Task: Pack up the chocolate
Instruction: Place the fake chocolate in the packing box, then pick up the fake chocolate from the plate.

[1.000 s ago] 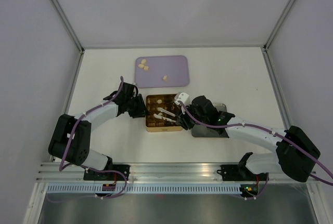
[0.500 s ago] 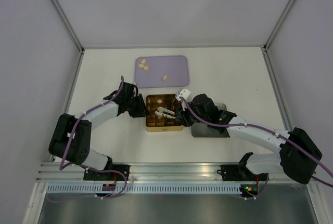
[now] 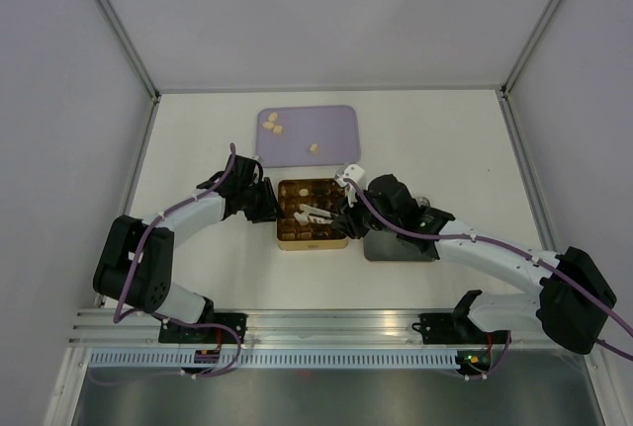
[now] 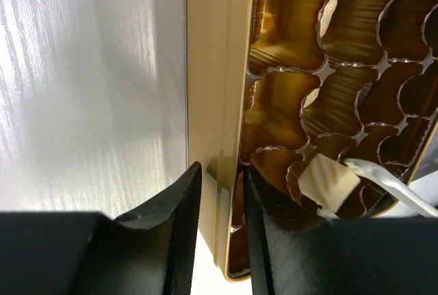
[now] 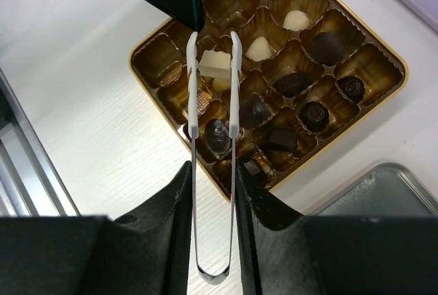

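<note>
The gold tin sits mid-table, with dark chocolate and cream chocolate in several cells. My left gripper is shut on the tin's left wall, one finger outside and one inside. My right gripper is shut on the metal tweezers. The tweezers' tips pinch a cream chocolate cube over a cell near the left wall; the left wrist view shows that cube too. I cannot tell whether it touches the cell. Four cream pieces lie on the purple tray.
The grey tin lid lies right of the tin, under my right arm. The purple tray sits just beyond the tin. Metal frame rails line the table's left and right sides.
My right gripper has shifted slightly toward the far side over the tin, and the tweezers' tips have drawn closer together. The left arm has not moved.
</note>
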Tool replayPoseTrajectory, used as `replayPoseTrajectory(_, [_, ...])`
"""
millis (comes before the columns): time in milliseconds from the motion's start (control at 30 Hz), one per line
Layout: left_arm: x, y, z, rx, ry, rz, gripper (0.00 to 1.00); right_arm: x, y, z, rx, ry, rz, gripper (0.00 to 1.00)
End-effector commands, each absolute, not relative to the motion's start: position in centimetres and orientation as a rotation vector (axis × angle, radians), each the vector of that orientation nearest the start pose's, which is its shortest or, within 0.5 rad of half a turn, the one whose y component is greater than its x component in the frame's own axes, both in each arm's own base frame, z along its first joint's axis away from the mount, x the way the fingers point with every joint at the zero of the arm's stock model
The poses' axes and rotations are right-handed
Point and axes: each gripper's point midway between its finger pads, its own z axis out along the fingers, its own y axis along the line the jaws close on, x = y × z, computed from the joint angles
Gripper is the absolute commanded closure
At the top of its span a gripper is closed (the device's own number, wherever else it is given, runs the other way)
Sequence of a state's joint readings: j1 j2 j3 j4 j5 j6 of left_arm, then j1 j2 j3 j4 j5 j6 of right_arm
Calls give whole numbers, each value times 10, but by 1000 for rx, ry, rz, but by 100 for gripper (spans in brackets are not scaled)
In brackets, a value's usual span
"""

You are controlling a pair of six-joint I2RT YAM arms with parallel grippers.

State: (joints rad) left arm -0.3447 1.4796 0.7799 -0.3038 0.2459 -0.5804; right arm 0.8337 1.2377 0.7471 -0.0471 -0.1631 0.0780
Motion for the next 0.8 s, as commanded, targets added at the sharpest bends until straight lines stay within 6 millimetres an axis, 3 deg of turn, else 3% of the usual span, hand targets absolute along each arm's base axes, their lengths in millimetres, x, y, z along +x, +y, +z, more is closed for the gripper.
replayPoseTrajectory(0, [293,-177,57,-145,2612,-676,64,218,308,181,-888,1869,833,99])
replayPoseTrajectory(133, [292,-178,56,-143,2614,-676,64,215,306,197,-868,1806,849,100])
replayPoseTrajectory(233, [292,-178,56,-143,2614,-676,64,210,308,195,-904,1794,871,100])
replayPoseTrajectory(767, [292,-179,58,-141,2611,-683,64,194,301,136,-974,1971,842,99])
